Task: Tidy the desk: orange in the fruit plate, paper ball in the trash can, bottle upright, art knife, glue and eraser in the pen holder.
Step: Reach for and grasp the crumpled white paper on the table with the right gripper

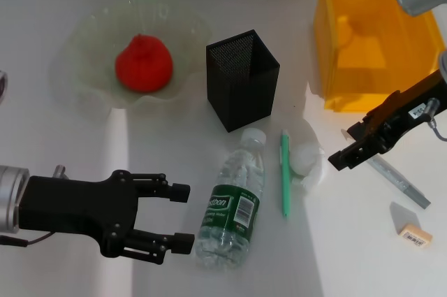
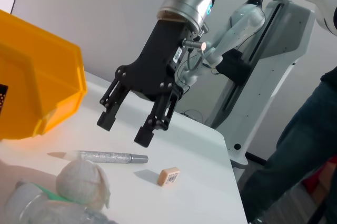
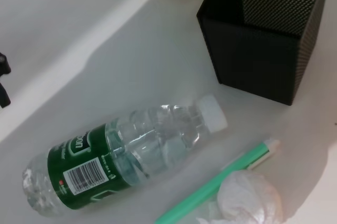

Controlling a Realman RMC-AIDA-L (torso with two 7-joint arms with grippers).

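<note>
Plastic bottle point(image 1: 232, 203) lies on the table point(image 1: 84, 143) (cap toward the pen holder point(image 1: 242, 88)); left claw point(image 1: 181, 217) spread beside it; right claw point(image 2: 129, 124) spread above the glue point(image 2: 108, 156).

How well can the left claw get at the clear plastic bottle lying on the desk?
Probably well. The open left claw sits right beside the clear plastic bottle with the green label, its fingers pointing at the bottle's lower end, with nothing between them.
</note>
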